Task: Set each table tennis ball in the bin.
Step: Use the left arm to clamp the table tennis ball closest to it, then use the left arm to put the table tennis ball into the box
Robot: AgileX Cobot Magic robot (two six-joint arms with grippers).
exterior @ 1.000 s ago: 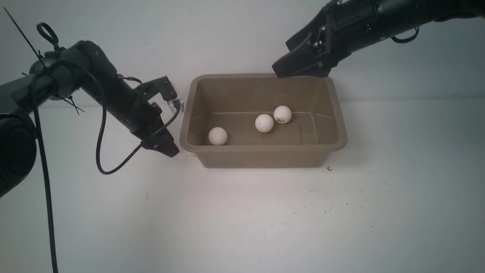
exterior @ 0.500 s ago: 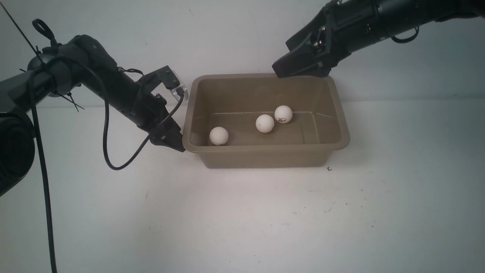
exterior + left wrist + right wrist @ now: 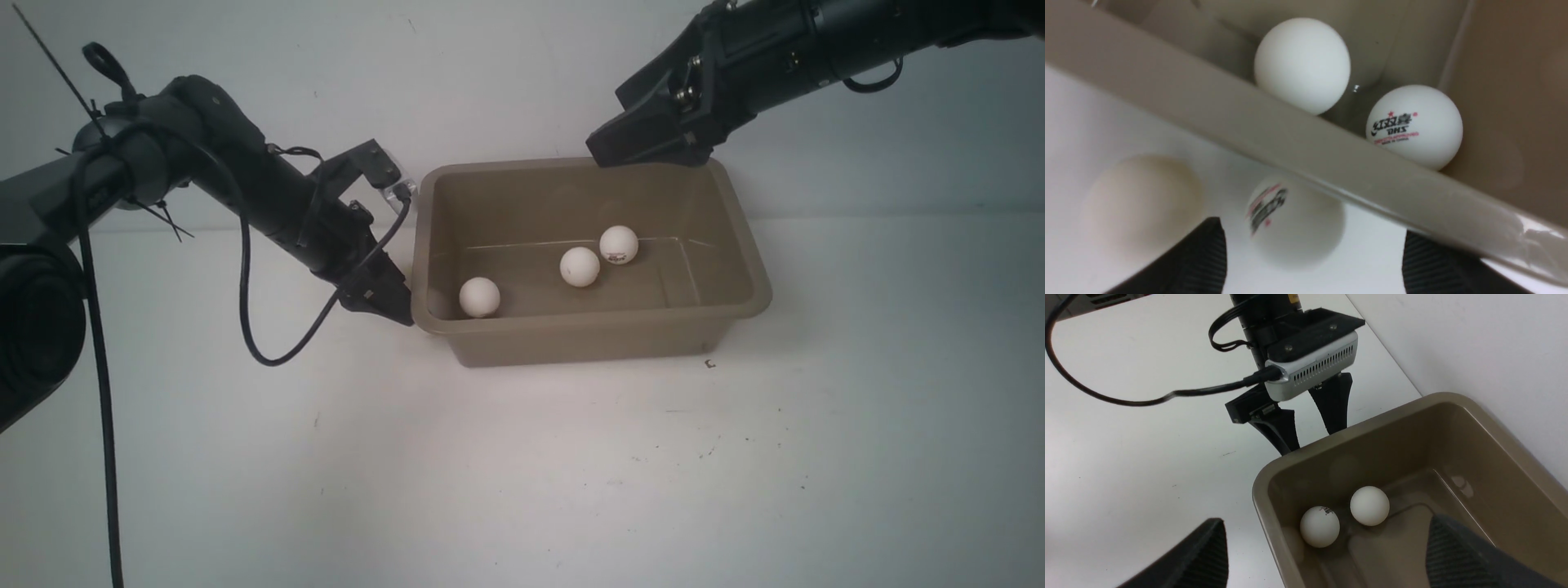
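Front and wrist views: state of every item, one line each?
Taupe rectangular plastic bin: upright, partly filled.
Left gripper: open, at the bin's left wall.
Right gripper: open, empty, above the bin's far rim.
Three white table tennis balls: resting on the bin's floor.
Blurred printed white ball: outside the bin, between the left gripper's open jaws, ungripped.
Blurred plain white ball: outside the bin, beside that gripper.

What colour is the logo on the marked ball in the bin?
Black logo with red stars and small text on the ball; best in left wrist view.
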